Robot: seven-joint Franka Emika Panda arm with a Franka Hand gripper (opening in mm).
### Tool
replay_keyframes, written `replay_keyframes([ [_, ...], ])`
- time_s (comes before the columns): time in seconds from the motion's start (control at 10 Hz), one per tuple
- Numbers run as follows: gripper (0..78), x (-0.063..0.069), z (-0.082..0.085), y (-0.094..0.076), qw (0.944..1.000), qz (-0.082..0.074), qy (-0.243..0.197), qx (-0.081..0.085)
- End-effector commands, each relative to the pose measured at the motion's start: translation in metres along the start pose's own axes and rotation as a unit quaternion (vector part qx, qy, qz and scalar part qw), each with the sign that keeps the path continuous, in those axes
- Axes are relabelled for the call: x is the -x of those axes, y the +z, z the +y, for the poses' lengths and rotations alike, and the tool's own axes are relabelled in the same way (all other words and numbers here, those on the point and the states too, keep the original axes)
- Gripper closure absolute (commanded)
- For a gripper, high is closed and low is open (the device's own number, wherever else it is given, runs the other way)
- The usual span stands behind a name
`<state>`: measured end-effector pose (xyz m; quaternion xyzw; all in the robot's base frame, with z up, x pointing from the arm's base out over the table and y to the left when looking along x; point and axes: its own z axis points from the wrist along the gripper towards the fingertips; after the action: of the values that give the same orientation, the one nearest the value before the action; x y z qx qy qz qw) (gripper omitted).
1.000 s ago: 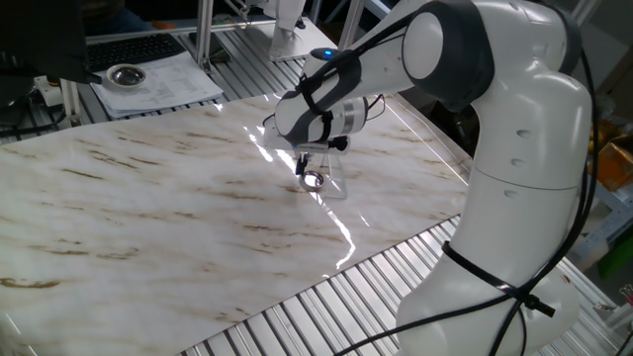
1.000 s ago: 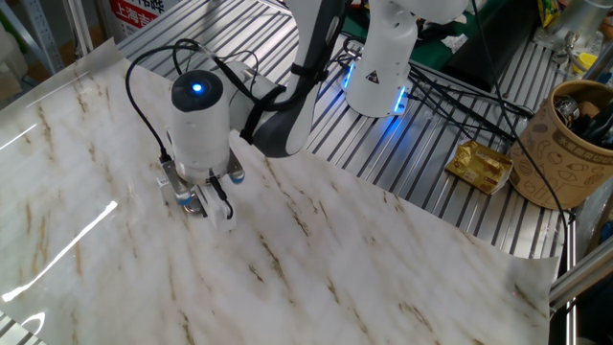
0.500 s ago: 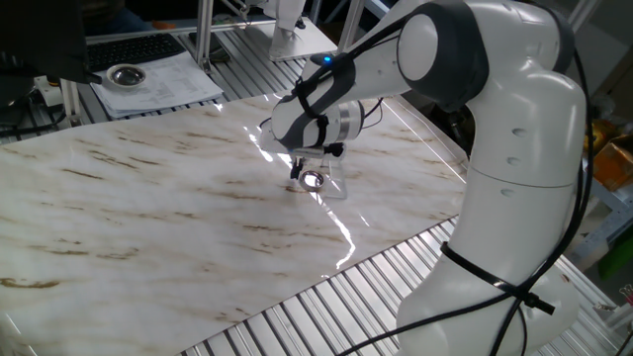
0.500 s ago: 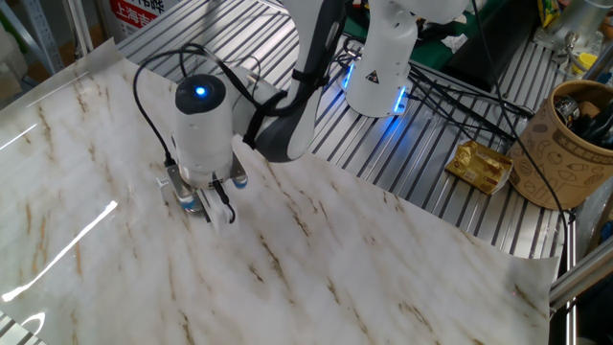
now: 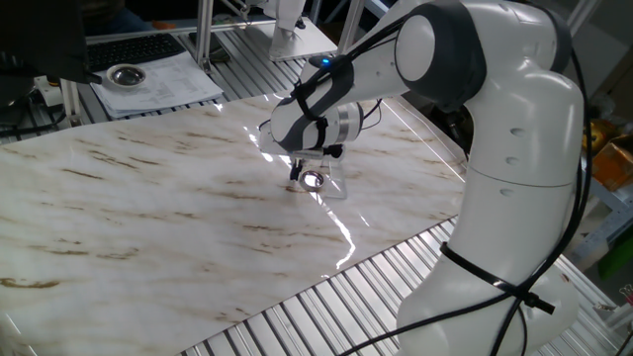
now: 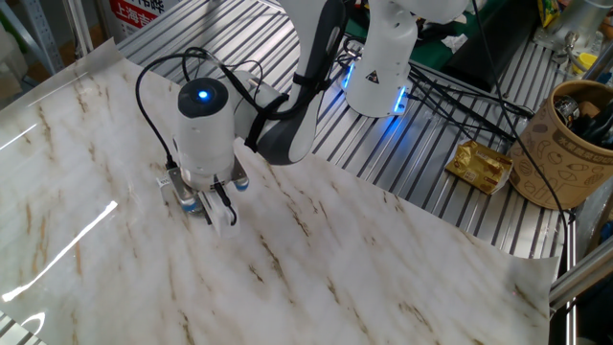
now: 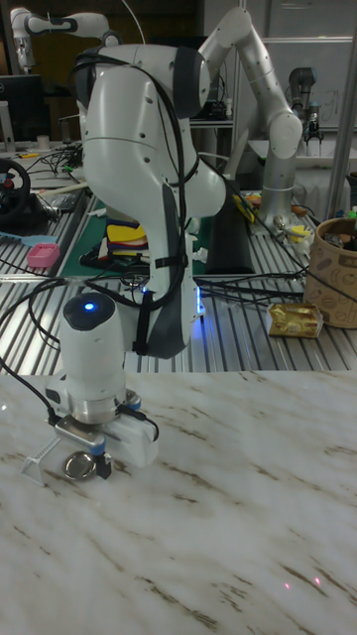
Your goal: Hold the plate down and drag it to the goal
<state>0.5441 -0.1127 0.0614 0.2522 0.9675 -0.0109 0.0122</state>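
Note:
The plate [image 5: 315, 180] is a tiny shiny silver disc lying on the marble-patterned tabletop [image 5: 148, 218]. It also shows in the tall fixed view as the plate [image 7: 77, 464]. My gripper [image 5: 300, 176] points straight down, with its dark fingertips together at the plate's left rim and touching the table. It looks shut with nothing clamped between its fingers. The goal [image 5: 335, 187] is a clear rectangle with pale edges that touches the plate's right side. In the other fixed view my gripper [image 6: 208, 207] hides the plate.
A larger metal dish [image 5: 126, 74] rests on papers at the far left, off the marble sheet. A brown cup of tools [image 6: 578, 144] and a gold packet [image 6: 482, 165] sit on the slatted metal bench. Glare streaks [image 5: 336, 232] cross the marble.
My gripper has shifted slightly, by a few pixels, over the last second. The plate stays in almost the same spot beside the goal.

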Motion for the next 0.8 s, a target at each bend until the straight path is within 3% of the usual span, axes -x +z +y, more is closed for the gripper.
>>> replay_keyframes([
  [0.1,77.6,-0.001,-0.006,0.001,0.9997,-0.007,-0.019,-0.011],
  [0.8,77.6,0.0,-0.03,0.001,0.999,-0.011,-0.039,-0.02],
])
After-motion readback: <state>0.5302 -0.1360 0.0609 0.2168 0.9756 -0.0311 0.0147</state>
